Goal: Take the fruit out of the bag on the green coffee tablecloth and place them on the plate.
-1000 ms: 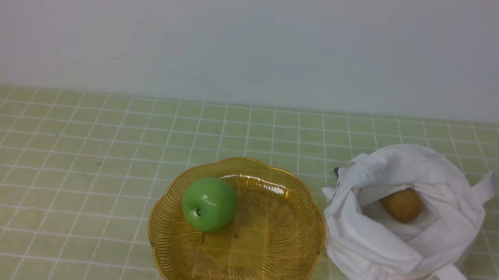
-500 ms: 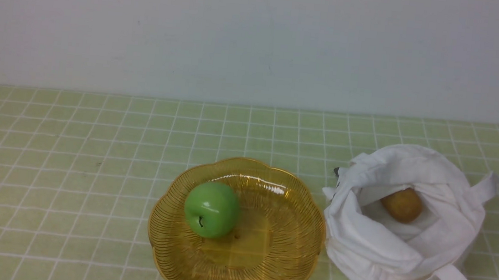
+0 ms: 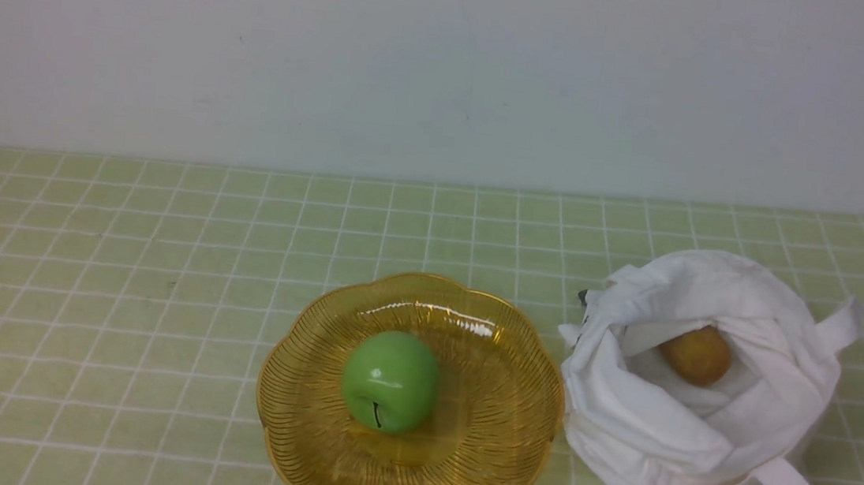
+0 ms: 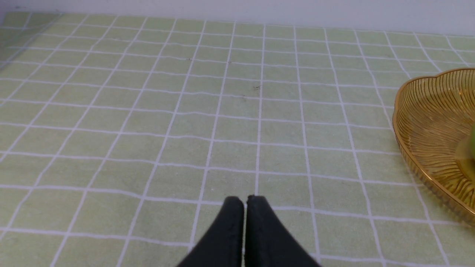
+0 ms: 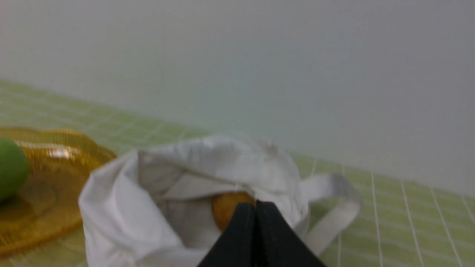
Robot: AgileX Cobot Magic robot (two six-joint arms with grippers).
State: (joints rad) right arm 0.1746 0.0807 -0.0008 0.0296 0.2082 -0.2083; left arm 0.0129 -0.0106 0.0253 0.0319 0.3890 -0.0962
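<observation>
Green apple (image 3: pixel 390 381) sits in the plate (image 3: pixel 516 354); brown fruit (image 3: pixel 695 353) lies in the bag (image 3: pixel 697 450). Left claw (image 4: pixel 245 202) and right claw (image 5: pixel 255 206) are both pressed together, empty.

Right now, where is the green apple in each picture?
Front view: the apple sits near the middle of the plate, left of the bag.
Left wrist view: only a blurred green sliver shows at the picture's edge, inside the plate.
Right wrist view: the apple is cut off at the picture's edge, on the plate beside the bag.
Shared landmark: the amber plate.
</observation>
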